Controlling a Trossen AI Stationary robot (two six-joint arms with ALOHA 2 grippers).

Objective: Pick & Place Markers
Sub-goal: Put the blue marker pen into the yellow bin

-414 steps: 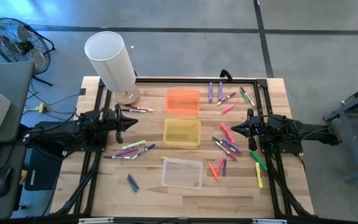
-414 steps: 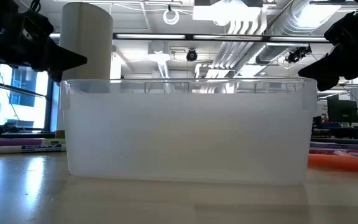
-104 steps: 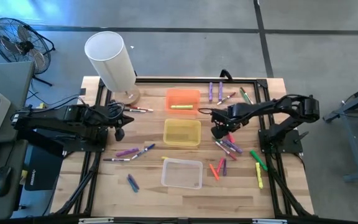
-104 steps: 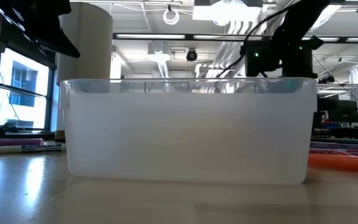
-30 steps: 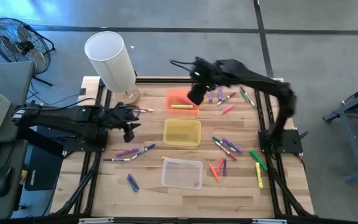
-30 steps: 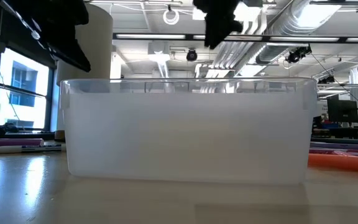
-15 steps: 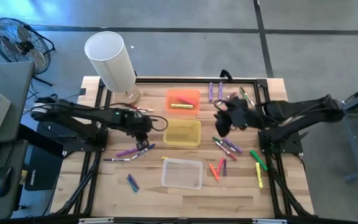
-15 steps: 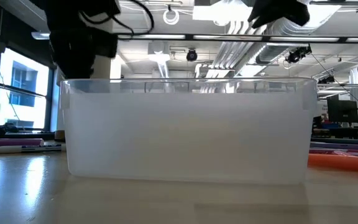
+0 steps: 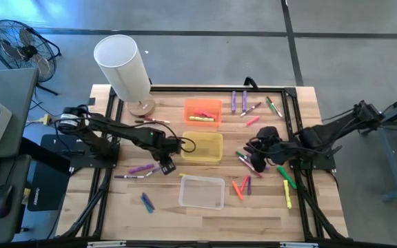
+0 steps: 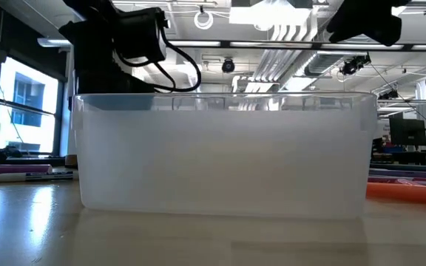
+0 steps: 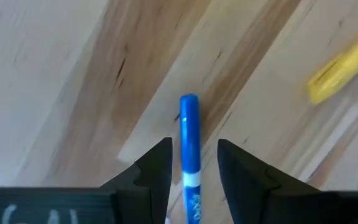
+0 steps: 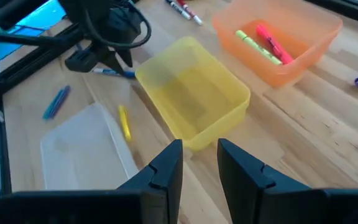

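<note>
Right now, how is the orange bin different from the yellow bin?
The orange bin holds two markers, a yellow-green one and a pink one; the yellow bin holds none. In the high view the orange bin lies nearer the table's far edge, and the yellow bin sits in the middle, between it and the clear bin. Both are open, translucent, rectangular and about equal in size.

A grey floor [image 9: 336, 48] crossed by dark seam lines surrounds the wooden table [image 9: 309, 207]. A black floor fan [image 9: 19, 48] stands at far left. Beyond the table, ceiling ducts [image 10: 302, 29] and strip lights hang overhead, with a window [image 10: 28, 103] at left.
</note>
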